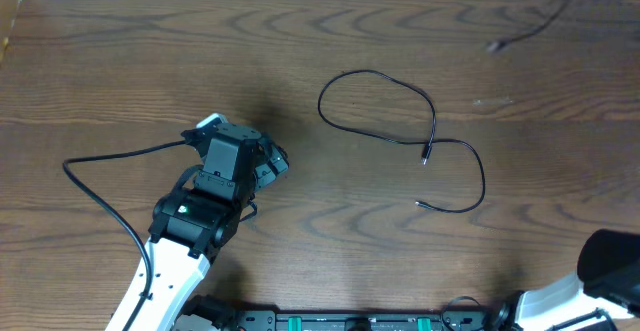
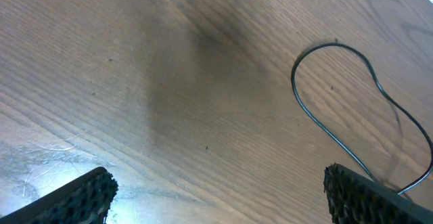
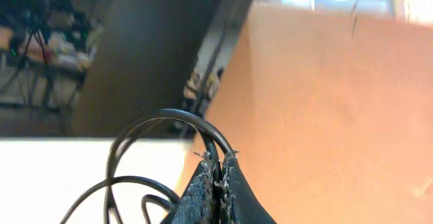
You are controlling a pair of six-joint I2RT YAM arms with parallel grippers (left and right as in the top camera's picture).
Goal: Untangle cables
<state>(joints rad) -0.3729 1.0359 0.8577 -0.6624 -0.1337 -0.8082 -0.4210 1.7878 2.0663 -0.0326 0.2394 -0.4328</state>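
Left pincer [image 2: 216, 183]: spread as wide as it goes, holding nothing and touching nothing. Its two ridged black fingers [image 2: 81, 197] hang over bare wood.
Right pincer [image 3: 218, 178]: pressed together with a black cord between the pads. The black loops [image 3: 145, 126] beside it are part of that cord. It is raised high, out of the overhead view, and moving fast.
Nearest task thing: a thin black cable [image 1: 372, 72] lies flat on the dark brown wood-grain desk [image 1: 120, 71], to the right of the left pincer and not touching it. In the left wrist view its rounded loop lies ahead of the right-hand finger.
Cable's lie: one wide loop, then a crossing [image 1: 428, 143] where the cable passes over itself. One short plug end [image 1: 425, 159] lies just below the crossing, and a tail curves round to the other end [image 1: 418, 203].
Second cord: a thin dark cord [image 1: 522, 35] hangs from the right pincer at the far right, well apart from the first, with no contact between them.
Step in hand, as I judge it: the right arm is moving the cord it holds while the left arm waits.
Doing a left-hand grasp well: come down with the fingers astride a single strand, away from the crossing. Close only once the pads reach the wood, since the cable is very thin. Then draw that strand outward so the loop opens rather than tightens.
Risk: the cable may slip out of the pads, or the whole of it may drag along.
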